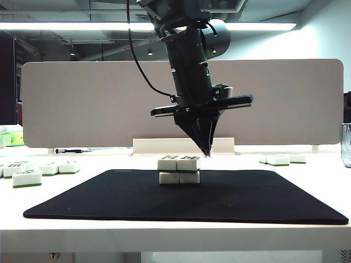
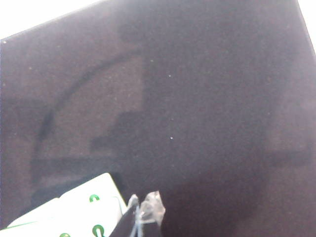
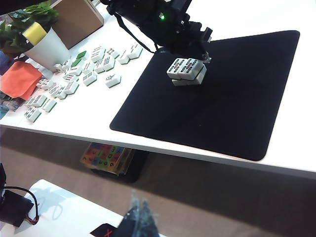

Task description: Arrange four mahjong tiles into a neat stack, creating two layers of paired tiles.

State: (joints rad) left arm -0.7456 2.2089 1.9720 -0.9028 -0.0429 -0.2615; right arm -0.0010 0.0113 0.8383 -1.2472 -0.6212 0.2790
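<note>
Stack [image 1: 179, 170] built two-over-two on mat [image 1: 109, 200]; left claw [image 1: 207, 150] together beside top tile to nudge; right claw [image 3: 139, 217] parked off surface, seemingly together.

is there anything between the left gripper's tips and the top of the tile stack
Nothing. In the exterior view the shut left gripper points down right beside the stack's upper right tile, at its top edge. No object lies between; contact cannot be told.

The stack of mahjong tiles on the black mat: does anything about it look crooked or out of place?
Slightly. The top pair of the stack overhangs the lower pair and is not flush. The shut left hand is at its right upper corner. The right hand is off the table.
</note>
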